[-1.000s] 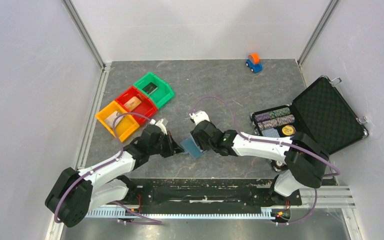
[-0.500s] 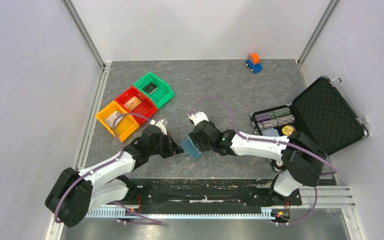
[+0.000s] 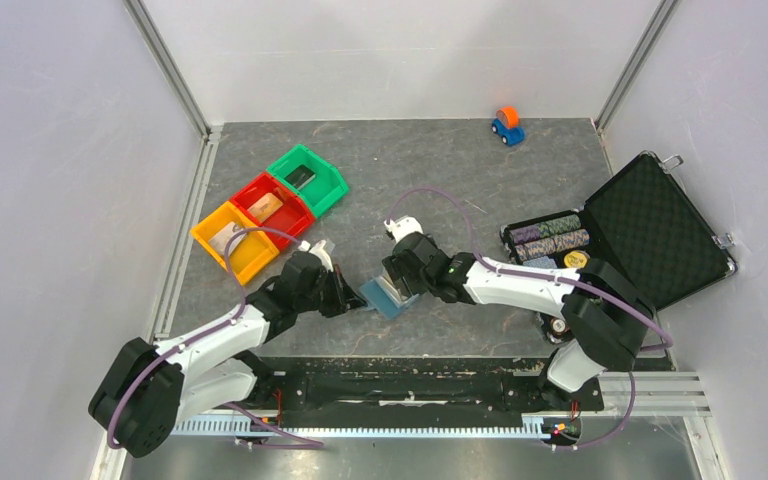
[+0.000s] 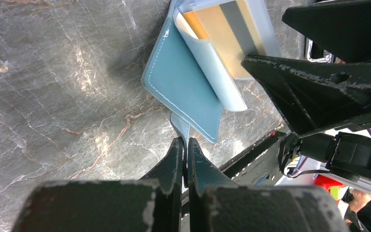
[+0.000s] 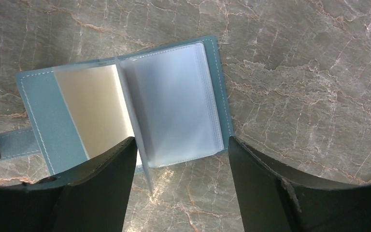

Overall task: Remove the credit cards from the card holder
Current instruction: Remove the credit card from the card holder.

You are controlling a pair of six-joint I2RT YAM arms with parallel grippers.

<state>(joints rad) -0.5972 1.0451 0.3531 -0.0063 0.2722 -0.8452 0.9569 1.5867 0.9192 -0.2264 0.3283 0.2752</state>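
While left claw (image 4: 184, 143) clamps stitched strap (image 4: 180, 126) of card holder (image 4: 181, 92) | right claw (image 5: 178, 145) gapes over clear sleeves (image 5: 174, 111)

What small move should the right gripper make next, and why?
Probably lower the open right gripper toward the gold card and pinch its edge: the card holder lies open, the left gripper is shut on its strap, and the card sits in its sleeve.

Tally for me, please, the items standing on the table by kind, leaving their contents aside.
Plastic bins: 3 (green bin, red bin, yellow bin)
Black case: 1
Card holder: 1
Toy car: 1
Total: 6
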